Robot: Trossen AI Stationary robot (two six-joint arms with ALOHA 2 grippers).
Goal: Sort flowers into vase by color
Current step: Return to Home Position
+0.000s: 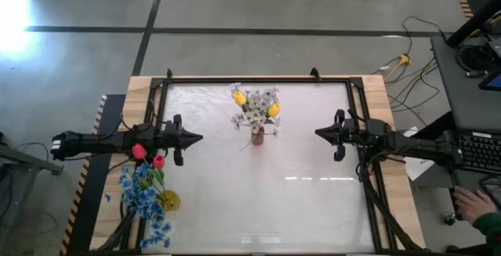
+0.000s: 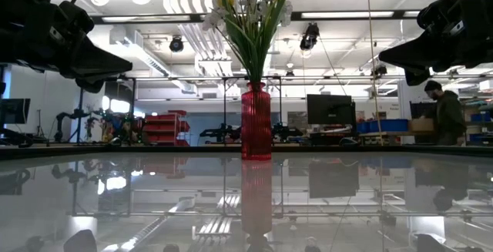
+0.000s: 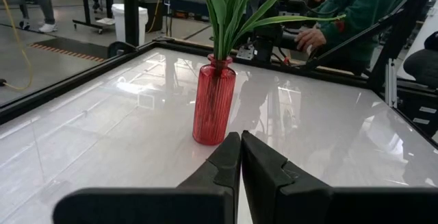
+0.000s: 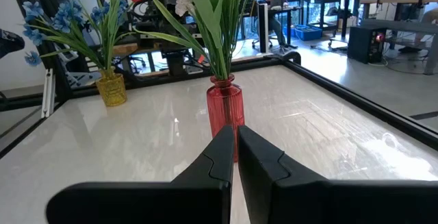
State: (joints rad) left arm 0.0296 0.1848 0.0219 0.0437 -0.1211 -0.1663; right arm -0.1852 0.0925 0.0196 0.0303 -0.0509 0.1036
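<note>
Two colour groups stand sorted: white sprays and yellow tulips in the ribbed red glass vase toward twelve o'clock, blue blooms and red tulips in the small yellow vase at eight. My left gripper at nine and right gripper at three hover pinched together, empty; sorting looks finished.

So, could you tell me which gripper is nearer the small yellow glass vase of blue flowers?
Left. The left gripper sits close to the yellow vase, on the same side of the table; the right gripper is at the opposite side, beyond the red ribbed vase.
</note>
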